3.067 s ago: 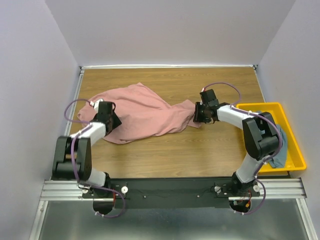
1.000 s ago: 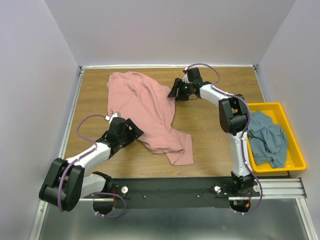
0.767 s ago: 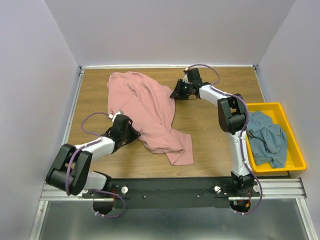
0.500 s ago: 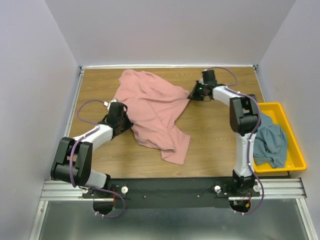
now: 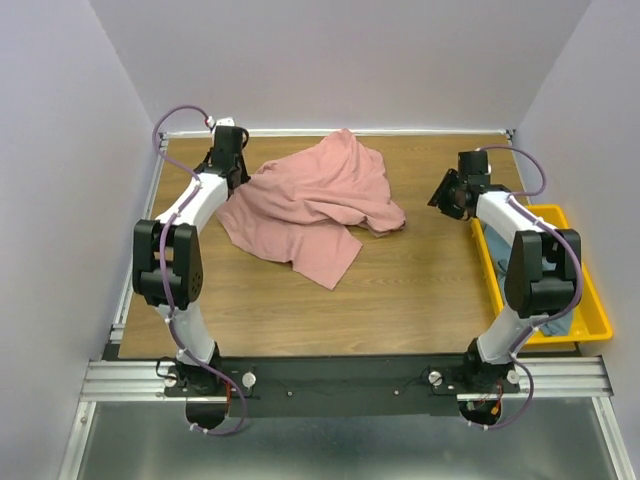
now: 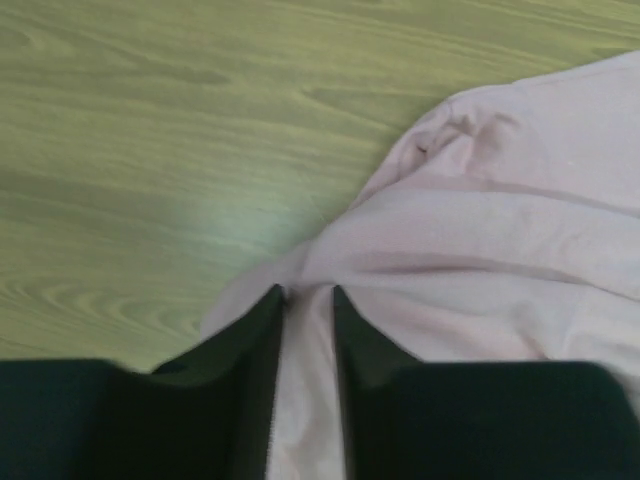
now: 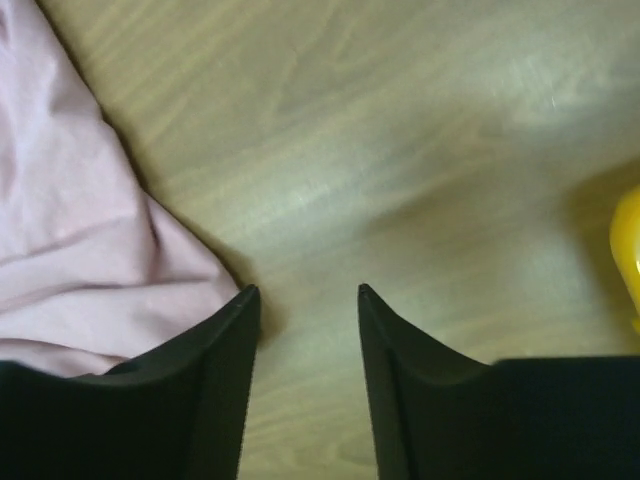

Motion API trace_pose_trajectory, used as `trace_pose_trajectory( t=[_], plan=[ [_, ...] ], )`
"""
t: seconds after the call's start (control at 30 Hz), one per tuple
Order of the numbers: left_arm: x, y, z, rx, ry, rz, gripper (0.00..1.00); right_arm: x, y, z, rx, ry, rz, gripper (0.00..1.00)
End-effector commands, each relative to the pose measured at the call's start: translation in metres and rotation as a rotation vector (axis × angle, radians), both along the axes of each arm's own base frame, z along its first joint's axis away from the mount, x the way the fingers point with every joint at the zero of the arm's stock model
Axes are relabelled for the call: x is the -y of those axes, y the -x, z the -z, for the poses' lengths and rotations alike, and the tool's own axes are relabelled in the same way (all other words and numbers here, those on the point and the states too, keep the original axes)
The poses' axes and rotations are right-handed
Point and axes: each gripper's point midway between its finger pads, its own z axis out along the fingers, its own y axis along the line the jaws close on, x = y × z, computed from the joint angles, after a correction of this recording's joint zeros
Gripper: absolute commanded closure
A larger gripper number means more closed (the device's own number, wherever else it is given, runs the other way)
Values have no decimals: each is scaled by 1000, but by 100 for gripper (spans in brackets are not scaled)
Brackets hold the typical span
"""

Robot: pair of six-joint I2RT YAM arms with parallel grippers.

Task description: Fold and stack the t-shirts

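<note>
Pink shirt (image 5: 315, 205) crumpled on the far half of the desk (image 5: 420, 290). Left fingers (image 6: 235, 390) narrowly parted astride its border, grip impossible to judge; right fingers (image 7: 210, 380) released over bare wood. Risk: cloth slipping free, or dragged past the far-left edge. Open room nearer; bin (image 5: 592, 300) close right.

walls (image 5: 350, 60): plain pale grey | table (image 5: 420, 290): wood-grain | rail (image 5: 130, 378): metal

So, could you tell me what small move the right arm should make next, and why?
Probably slide the right claw left and close it on the nearest edge of the pink t-shirt: it stands open over bare table, while the left claw seems to pinch the other side and the shirt lies bunched.
</note>
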Motion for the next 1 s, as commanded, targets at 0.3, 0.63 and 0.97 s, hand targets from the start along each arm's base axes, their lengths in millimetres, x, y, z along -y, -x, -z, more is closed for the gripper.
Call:
trace_pose_trajectory(
  t=[0.3, 0.63, 0.97],
  plan=[
    [72, 64, -27, 49, 64, 108, 47, -166, 99, -19, 6, 49, -644, 51],
    [89, 142, 60, -102, 224, 135, 74, -257, 138, 22, -54, 32, -940, 62],
    [76, 115, 105, -238, 147, 132, 83, -275, 171, 73, -178, 58, -1060, 62]
  ],
)
